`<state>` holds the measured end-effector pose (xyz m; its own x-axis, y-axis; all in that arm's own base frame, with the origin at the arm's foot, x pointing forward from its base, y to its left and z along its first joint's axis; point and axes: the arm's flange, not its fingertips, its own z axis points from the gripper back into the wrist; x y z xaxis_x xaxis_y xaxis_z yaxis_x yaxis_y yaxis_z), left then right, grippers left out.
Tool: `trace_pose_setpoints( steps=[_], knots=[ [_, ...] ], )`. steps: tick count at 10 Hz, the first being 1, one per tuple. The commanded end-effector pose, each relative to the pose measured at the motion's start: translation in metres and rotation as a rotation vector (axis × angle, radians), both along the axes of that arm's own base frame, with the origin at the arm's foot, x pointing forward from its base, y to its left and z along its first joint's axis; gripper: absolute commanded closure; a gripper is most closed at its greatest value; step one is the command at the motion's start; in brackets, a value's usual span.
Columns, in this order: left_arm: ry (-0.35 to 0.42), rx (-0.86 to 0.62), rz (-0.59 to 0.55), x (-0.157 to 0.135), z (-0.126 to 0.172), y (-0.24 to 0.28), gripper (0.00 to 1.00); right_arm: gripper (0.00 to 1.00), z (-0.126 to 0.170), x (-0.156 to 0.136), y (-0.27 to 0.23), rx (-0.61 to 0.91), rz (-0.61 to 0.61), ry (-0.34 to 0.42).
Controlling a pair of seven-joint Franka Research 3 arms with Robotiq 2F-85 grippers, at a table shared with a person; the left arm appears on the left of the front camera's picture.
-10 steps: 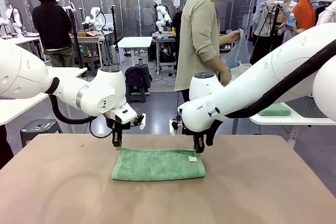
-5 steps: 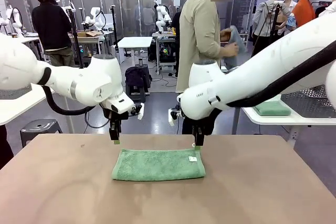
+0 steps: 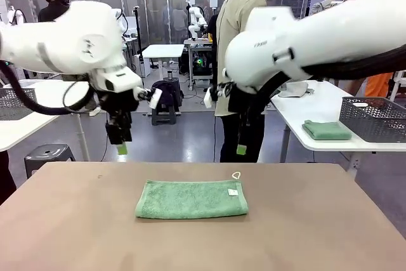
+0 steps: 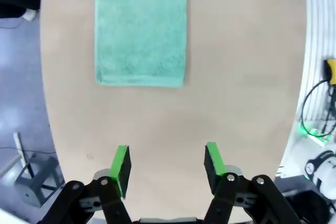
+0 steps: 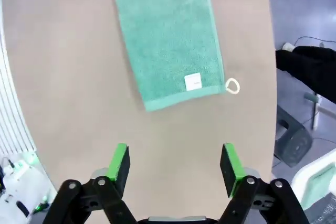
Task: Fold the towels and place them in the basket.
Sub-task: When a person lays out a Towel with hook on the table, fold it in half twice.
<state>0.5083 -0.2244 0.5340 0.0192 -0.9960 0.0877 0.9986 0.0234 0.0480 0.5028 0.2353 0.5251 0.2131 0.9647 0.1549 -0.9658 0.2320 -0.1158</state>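
While the mint green towel lies folded into a long flat strip near the middle of the table, both grippers hang well above it and apart from it. The left gripper is up and to the towel's left; the right gripper is above its right end, over the table's far edge. Neither touches the cloth.

Both arms are bent high, with wrists turned so the fingers point straight down. In the front view the fingers appear edge-on, so their gap cannot be read there.

The wrist views settle it. In the left wrist view the left gripper has its fingers spread wide with nothing between them, and the towel lies beyond the fingertips, its short end nearest them with bare tabletop between. The right wrist view shows the right gripper likewise spread wide and empty, the towel ahead of it. That view also shows a small white label on the towel's near corner and a pale corner loop jutting onto the table.

The front view adds a person standing beyond the table, and a white side table at the right carrying a second green towel and a dark grey mesh basket.
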Motion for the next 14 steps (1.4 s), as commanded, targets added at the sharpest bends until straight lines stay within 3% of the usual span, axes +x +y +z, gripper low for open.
trace_pose_setpoints(
  steps=[1, 3, 5, 6, 7, 8, 10, 12, 14],
  knots=[
    [-0.017, -0.096, -0.004, -0.014, -0.007, 0.041, 0.28, 0.14, -0.006, -0.026, -0.027, 0.119, -0.166, -0.057],
    [-0.026, -0.275, -0.022, -0.022, -0.007, 0.081, 0.28, 0.14, -0.007, -0.053, -0.061, 0.317, -0.401, 0.017],
    [-0.026, -0.495, -0.013, -0.024, -0.015, 0.112, 0.28, 0.14, -0.022, -0.069, -0.089, 0.424, -0.68, 0.116],
    [-0.018, -0.606, -0.009, -0.02, -0.023, 0.128, 0.28, 0.14, -0.033, -0.067, -0.095, 0.449, -0.755, 0.163],
    [-0.004, -0.734, -0.02, -0.013, -0.034, 0.145, 0.28, 0.14, -0.04, -0.066, -0.097, 0.471, -0.693, 0.164],
    [0.017, -0.821, -0.036, -0.008, -0.046, 0.156, 0.28, 0.14, -0.027, -0.062, -0.103, 0.379, -0.648, 0.167],
    [0.047, -0.964, -0.042, -0.002, -0.067, 0.174, 0.28, 0.14, -0.027, -0.062, -0.103, 0.379, -0.648, 0.167],
    [0.084, -1.044, -0.048, 0.003, -0.088, 0.17, 0.28, 0.14, -0.027, -0.062, -0.103, 0.379, -0.648, 0.167],
    [0.099, -1.026, -0.055, 0.005, -0.092, 0.159, 0.28, 0.13, -0.044, -0.061, -0.093, 0.377, -0.687, 0.182]
  ],
)
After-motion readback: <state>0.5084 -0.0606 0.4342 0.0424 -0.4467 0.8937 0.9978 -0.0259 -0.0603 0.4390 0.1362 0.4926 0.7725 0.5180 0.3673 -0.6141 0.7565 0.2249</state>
